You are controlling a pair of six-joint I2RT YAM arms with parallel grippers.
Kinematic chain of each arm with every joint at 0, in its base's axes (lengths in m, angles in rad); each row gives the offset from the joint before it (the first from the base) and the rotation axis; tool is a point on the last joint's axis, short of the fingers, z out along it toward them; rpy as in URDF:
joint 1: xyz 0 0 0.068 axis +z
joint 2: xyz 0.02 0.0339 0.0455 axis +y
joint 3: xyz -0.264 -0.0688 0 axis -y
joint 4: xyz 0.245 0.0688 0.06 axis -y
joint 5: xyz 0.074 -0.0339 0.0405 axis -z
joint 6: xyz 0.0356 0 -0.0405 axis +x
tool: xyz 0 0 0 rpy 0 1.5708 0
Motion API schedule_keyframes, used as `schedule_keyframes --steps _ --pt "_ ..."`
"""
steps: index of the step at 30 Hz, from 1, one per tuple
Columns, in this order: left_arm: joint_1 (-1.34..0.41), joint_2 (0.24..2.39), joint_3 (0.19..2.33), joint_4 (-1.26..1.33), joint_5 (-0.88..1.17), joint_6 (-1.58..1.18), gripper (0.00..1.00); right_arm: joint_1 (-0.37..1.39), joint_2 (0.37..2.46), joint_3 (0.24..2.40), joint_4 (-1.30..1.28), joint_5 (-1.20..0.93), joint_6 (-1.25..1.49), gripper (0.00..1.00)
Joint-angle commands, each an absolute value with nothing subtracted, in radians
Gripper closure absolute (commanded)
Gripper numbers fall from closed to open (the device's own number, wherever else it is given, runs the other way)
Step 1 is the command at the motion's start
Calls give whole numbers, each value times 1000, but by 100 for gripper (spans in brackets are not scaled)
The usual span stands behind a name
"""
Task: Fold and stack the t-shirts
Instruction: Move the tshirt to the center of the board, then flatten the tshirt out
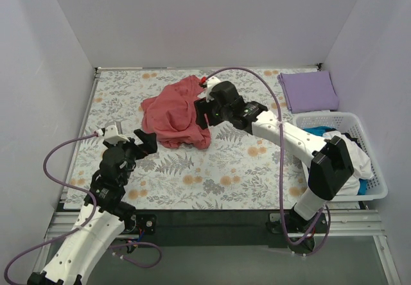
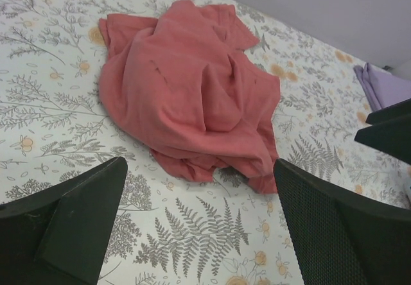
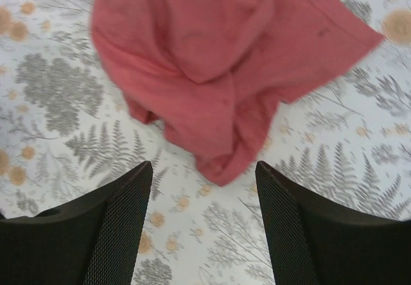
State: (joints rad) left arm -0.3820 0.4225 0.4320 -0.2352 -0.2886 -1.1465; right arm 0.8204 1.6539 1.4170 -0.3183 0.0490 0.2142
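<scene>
- The salmon-red t-shirt (image 1: 174,115) lies crumpled in a loose heap on the floral table cloth (image 1: 212,169), towards the far middle of the table. It is unfolded, with creases and bulges all over it and a sleeve sticking out at its far side
- The lavender t-shirt (image 1: 308,91) lies folded flat in the far right corner of the cloth, well apart from the red one and just beyond the basket
- The white slatted basket (image 1: 377,169) stands at the right edge of the table, with white and blue cloth bundled inside it
- The right gripper (image 3: 203,169) sits at the right edge of the red heap, its arm reaching in from the right across the table. Its two black fingers (image 3: 122,221) are parted, and only the printed cloth shows between them. A hanging fold of the red shirt ends just past the fingertips and is not pinched
- The left gripper (image 1: 146,141) is near the heap's near left side, apart from it. Its fingers are spread wide and grasp nothing — in the left wrist view the whole red heap lies beyond the fingertips, with bare floral cloth between them
</scene>
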Motion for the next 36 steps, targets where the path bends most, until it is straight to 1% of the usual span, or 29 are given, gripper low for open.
schedule_keyframes --steps 1,2,5,7,9,10,12,13,14,16,17,19,20,23,24,25,27,29,30,33,34,36 --pt "-385 471 457 -244 -233 -1150 2 694 1611 1300 -224 -149 258 28" --pt "-387 483 463 -245 -216 -1150 2 669 1612 1275 -172 -182 274 28" --pt "-385 584 521 -247 -128 -1138 2 583 1618 1214 -140 -210 316 28" --pt "-387 710 566 -244 -75 -1125 2 562 1600 1171 -135 -201 324 27" --pt "-390 806 652 -248 -19 -1118 2 534 1560 1134 -129 -181 334 25" --pt "-400 919 684 -267 -5 -1121 2 526 1542 1093 -127 -167 336 24" --pt "-417 1029 793 -304 27 -1147 2 506 1479 1051 -129 -135 339 22" --pt "-442 1122 823 -340 34 -1164 2 499 1454 1028 -129 -102 337 21" --pt "-458 1173 859 -354 35 -1198 2 485 1428 985 -129 -83 339 19" --pt "-507 1248 931 -374 12 -1213 2 474 1355 947 -130 -52 333 19" --pt "-562 1323 955 -380 -21 -1209 2 463 1329 907 -129 -43 330 19" --pt "-635 1405 1046 -411 -77 -1189 2 457 1249 868 -130 -11 324 19" --pt "-647 1484 1078 -426 -86 -1180 4 450 1221 850 -129 -5 324 19" --pt "-676 1615 1216 -491 -126 -1146 9 437 1111 784 -129 52 313 20" --pt "-681 1699 1247 -505 -133 -1125 11 436 1065 758 -130 61 304 19" --pt "-695 1732 1305 -523 -161 -1114 12 434 1042 747 -130 77 301 19" --pt "-701 1839 1360 -561 -187 -1100 14 430 988 718 -132 80 292 20" --pt "-703 1899 1426 -577 -221 -1100 16 426 957 701 -132 77 287 19" --pt "-703 1942 1443 -581 -236 -1094 20 425 937 689 -133 72 288 19" --pt "-703 2003 1503 -598 -270 -1077 29 425 905 672 -141 57 295 20" --pt "-703 2035 1517 -618 -270 -1066 34 423 900 661 -143 48 298 19" --pt "-703 2060 1537 -633 -270 -1068 36 425 891 654 -147 41 302 20"
